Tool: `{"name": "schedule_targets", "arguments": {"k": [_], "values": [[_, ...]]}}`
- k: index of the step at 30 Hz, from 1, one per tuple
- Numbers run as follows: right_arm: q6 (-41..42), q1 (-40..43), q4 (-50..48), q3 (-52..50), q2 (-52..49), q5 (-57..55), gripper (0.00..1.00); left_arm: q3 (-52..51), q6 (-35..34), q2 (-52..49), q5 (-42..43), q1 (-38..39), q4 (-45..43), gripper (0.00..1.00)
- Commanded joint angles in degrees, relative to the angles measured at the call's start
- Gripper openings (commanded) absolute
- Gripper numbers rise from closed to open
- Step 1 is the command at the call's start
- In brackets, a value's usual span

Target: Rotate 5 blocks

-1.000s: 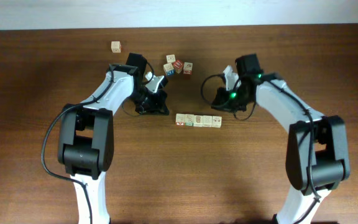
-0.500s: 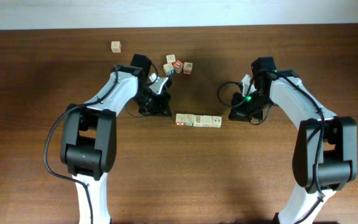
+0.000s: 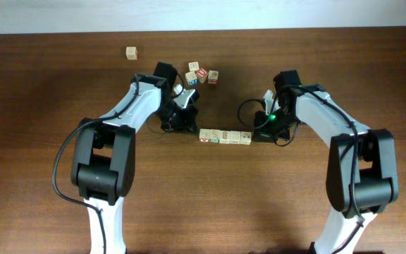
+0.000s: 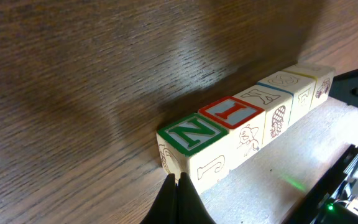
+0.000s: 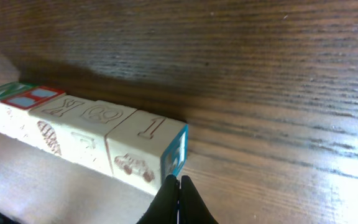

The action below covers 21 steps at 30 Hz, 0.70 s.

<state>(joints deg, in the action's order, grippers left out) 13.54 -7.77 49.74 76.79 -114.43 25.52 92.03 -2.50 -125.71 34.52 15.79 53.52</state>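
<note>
Pinching the row end to end looks like the step in hand. The row of five blocks [image 3: 224, 136] lies left to right on the table [image 3: 48, 176], between the two arms and roughly central. Both grippers are fully closed with nothing held, so each works as a blunt pusher.

In the left wrist view, the left gripper [image 4: 178, 190] has its shut tips at the lower corner of the green N block [image 4: 191, 134], the row's left end. They seem to touch it. The red I block [image 4: 232, 112] sits tight against that one, and the rest run on without visible gaps.

In the right wrist view, the right gripper [image 5: 179, 190] meets the bottom edge of the blue-faced block marked 1 [image 5: 145, 134] at the right end. Contact there also looks made, though only at a corner.

To do this well, I judge that each tip should shift onto the middle of its end face, not the corner. A corner push would probably skew one cube out of line. Pressure should be equal and aimed along the row, just enough to hold five loose cubes as one bar. Then both arms should swing together about the row's middle, slowly and staying low, so it does not buckle.

Farther back, a loose cluster of cubes [image 3: 201, 74] sits well apart from the row. The swing should stay clear of it. A lone cube [image 3: 131, 53] rests at the far left, out of the way.
</note>
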Motion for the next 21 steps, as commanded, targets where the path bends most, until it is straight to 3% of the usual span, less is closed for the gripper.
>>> {"name": "schedule_targets", "arguments": {"k": [1,21], "values": [[0.4,-0.2,-0.8,-0.4,-1.8,-0.5,0.04,-0.3,-0.7,-0.3,0.2,-0.1,0.1,0.00],[6.0,-5.5,-4.9,-0.3,-2.5,3.0,0.04,-0.3,-4.3,-0.3,-4.2,-1.7,0.8,0.00]]}}
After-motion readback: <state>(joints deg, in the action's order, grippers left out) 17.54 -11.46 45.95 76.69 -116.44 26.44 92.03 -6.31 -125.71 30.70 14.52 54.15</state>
